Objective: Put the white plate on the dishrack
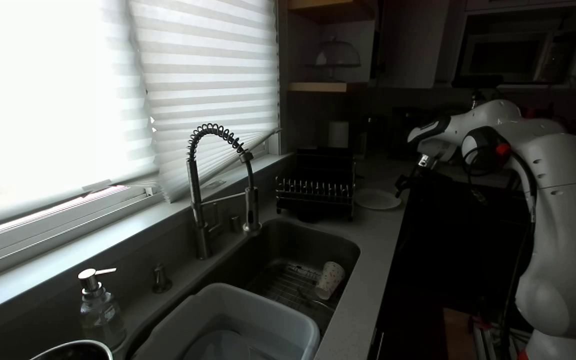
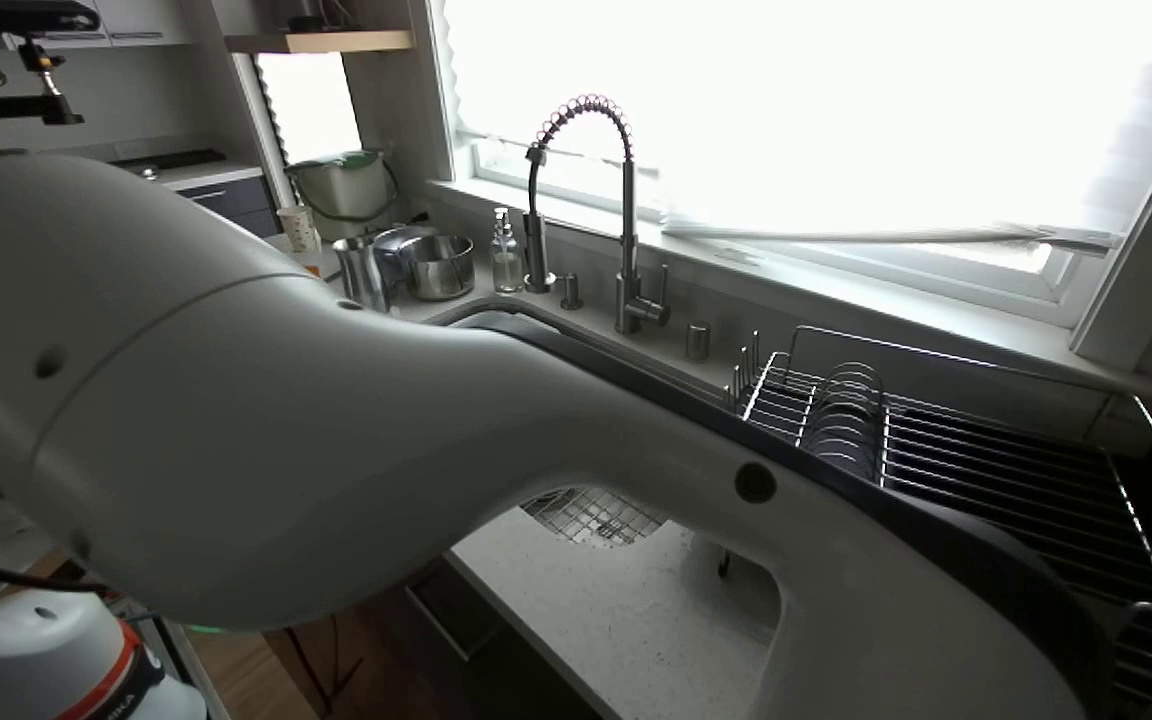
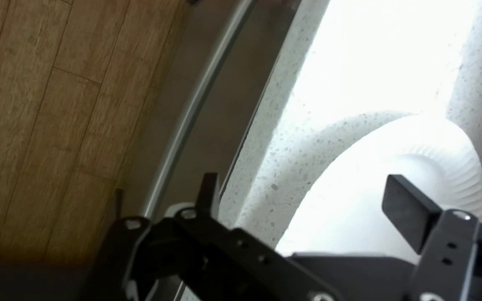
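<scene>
The white plate (image 1: 378, 200) lies flat on the counter beside the dishrack, near the counter's front edge. In the wrist view the plate (image 3: 362, 200) is below the jaws, with its lower part hidden by the gripper. The black dishrack (image 1: 315, 192) stands at the far end of the sink with its prongs upright. Its wires also show in an exterior view (image 2: 986, 450), partly hidden by the arm. My gripper (image 1: 402, 186) is above the counter edge, near the plate. In the wrist view my gripper (image 3: 301, 184) is open and empty, one finger over the plate, one over the counter edge.
The sink (image 1: 288, 232) holds a patterned cup (image 1: 330, 280) and a grey tub (image 1: 228, 310). A tall spring faucet (image 1: 200, 200) rises behind it. A soap bottle (image 1: 102, 310) stands near the window. The counter edge drops to a cabinet with a bar handle (image 3: 199, 100).
</scene>
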Robot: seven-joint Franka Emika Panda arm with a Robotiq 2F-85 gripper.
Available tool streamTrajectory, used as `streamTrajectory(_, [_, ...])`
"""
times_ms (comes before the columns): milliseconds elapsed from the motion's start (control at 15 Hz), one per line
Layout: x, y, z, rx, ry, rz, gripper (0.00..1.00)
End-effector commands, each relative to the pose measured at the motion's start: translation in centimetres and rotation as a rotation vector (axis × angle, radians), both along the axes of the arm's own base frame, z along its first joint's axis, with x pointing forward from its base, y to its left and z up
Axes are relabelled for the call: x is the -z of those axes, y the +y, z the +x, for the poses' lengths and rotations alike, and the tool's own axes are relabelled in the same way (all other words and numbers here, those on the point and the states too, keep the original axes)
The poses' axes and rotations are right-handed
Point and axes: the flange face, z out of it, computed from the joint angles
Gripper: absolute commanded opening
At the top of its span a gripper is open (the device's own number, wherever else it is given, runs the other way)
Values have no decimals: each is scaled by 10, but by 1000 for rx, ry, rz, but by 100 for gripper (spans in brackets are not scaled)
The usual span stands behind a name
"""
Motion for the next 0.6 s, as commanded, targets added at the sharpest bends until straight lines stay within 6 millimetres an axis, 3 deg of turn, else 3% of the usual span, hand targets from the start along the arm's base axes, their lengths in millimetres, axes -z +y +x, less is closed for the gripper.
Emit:
streamTrajectory(0, [10,-14,3,55,-49,60,100])
streamTrajectory(133, [12,-16,6,72,-68,76,88])
streamTrajectory(200, [13,-17,7,78,-77,85,77])
streamTrajectory(267, [14,-18,9,83,-86,94,76])
streamTrajectory(400, [15,-20,11,92,-99,104,53])
streamTrajectory(533, [17,-23,11,100,-101,109,40])
